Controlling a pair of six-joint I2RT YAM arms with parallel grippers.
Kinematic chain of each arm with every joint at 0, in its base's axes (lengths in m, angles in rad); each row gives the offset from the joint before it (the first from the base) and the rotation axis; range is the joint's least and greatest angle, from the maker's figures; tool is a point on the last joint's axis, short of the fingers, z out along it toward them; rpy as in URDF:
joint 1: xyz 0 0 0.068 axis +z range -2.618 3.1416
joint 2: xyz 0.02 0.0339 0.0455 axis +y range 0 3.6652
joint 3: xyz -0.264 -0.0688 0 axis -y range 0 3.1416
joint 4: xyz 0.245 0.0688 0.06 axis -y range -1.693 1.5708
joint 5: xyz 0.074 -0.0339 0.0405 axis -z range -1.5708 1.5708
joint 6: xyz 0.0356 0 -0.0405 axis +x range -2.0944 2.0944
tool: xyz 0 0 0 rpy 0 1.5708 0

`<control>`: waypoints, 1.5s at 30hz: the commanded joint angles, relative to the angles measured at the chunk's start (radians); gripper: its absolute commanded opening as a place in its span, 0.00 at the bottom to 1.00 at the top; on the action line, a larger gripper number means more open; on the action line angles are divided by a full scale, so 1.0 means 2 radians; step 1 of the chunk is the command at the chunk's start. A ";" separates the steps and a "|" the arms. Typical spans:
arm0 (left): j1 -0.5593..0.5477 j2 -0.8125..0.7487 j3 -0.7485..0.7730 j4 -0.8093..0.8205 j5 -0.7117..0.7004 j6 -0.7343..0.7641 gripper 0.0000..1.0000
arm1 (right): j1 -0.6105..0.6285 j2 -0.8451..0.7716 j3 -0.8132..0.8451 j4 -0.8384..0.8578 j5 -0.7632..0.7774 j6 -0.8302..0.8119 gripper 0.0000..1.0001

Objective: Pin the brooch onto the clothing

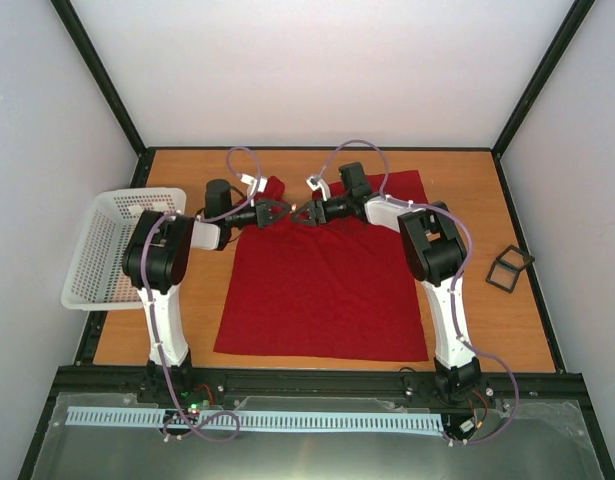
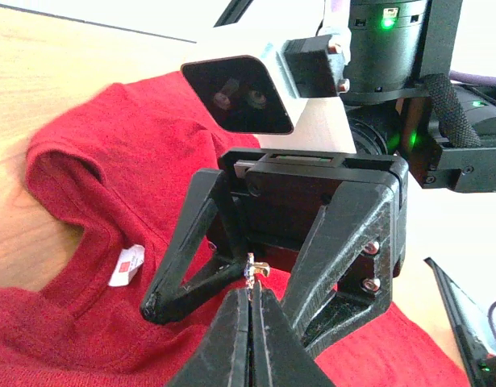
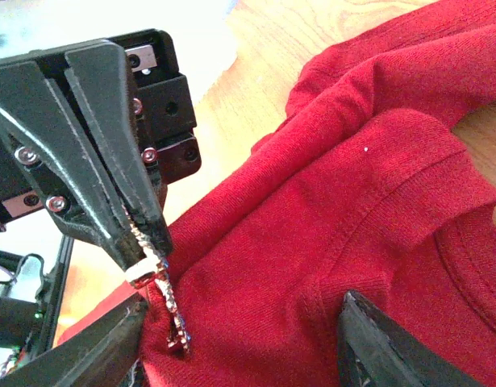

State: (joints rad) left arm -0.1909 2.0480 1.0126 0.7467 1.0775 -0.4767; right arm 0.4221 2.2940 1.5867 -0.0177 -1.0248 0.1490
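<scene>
Pinning not done; brooch (image 3: pixel 160 284) pinched in left gripper (image 2: pixel 250 294), clamped tight, hanging just beside T-shirt (image 1: pixel 327 290) collar; lower end seems to touch fabric, cannot tell if pin has pierced; T-shirt spread flat on worktop (image 1: pixel 477 200); right gripper (image 3: pixel 243 302) about half open, holding nothing, fingers either side of brooch and shirt fold; left to do: push pin through, fasten, let go.

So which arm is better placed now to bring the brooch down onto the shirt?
Left. The left gripper is shut on the brooch, right at the red shirt beside the collar. The right gripper is open and holds nothing; it could rather steady the fabric.
</scene>
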 commanded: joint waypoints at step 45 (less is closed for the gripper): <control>-0.040 -0.065 -0.034 -0.010 -0.009 0.030 0.01 | -0.029 -0.052 -0.175 0.293 0.138 0.181 0.76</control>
State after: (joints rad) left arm -0.2382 1.9717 0.9199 0.7502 0.9108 -0.4355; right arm 0.4103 2.2265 1.2461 0.5541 -0.8978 0.5194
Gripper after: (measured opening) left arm 0.024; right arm 0.751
